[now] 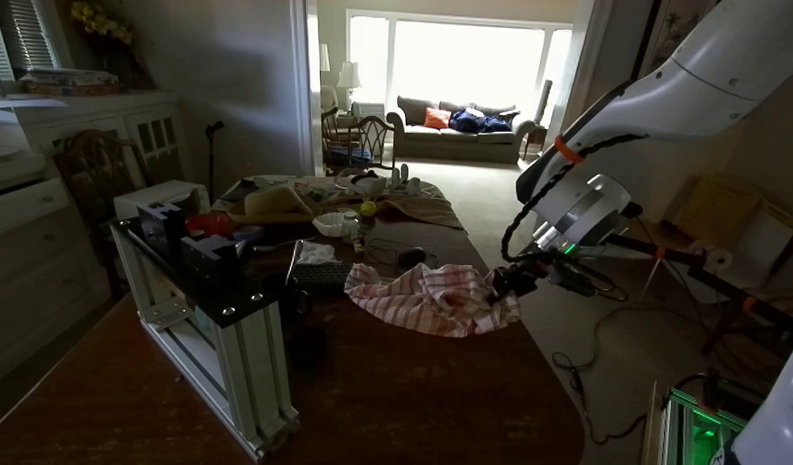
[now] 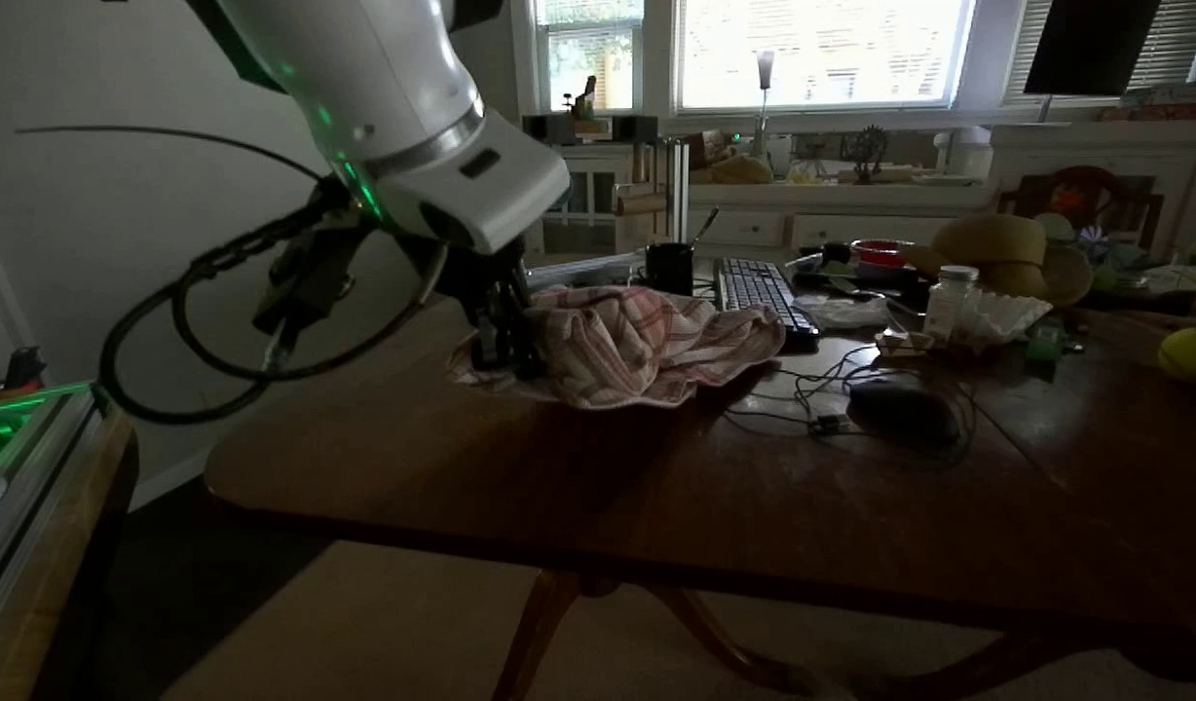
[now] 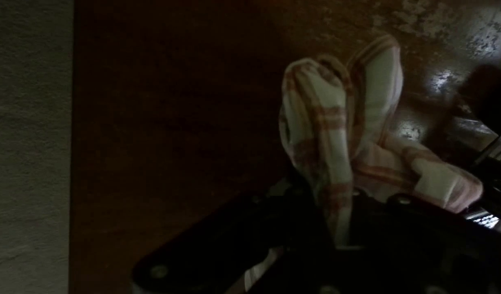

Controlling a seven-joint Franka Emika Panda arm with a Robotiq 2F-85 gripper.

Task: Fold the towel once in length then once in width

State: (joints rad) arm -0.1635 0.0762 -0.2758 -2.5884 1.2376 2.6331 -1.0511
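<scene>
The towel (image 1: pixel 409 303) is pale with red-pink stripes and lies bunched and crumpled on the wooden table. It also shows in an exterior view (image 2: pixel 647 341), with a raised crumpled mound beside the gripper. In the wrist view a fold of the towel (image 3: pixel 334 118) runs down between the two dark fingers. My gripper (image 3: pixel 324 204) is shut on that fold. In both exterior views the gripper (image 1: pixel 498 289) is low at the towel's end near the table's edge; it also shows there (image 2: pixel 508 358). The fingertips are partly hidden by cloth and very dark.
A keyboard (image 2: pixel 752 290) and a black mug (image 2: pixel 669 267) stand just behind the towel. A mouse (image 2: pixel 902 409) with loose cables lies beside it. A metal frame (image 1: pixel 254 368) stands on the table (image 1: pixel 422 400). Hats, a jar and other clutter are farther along.
</scene>
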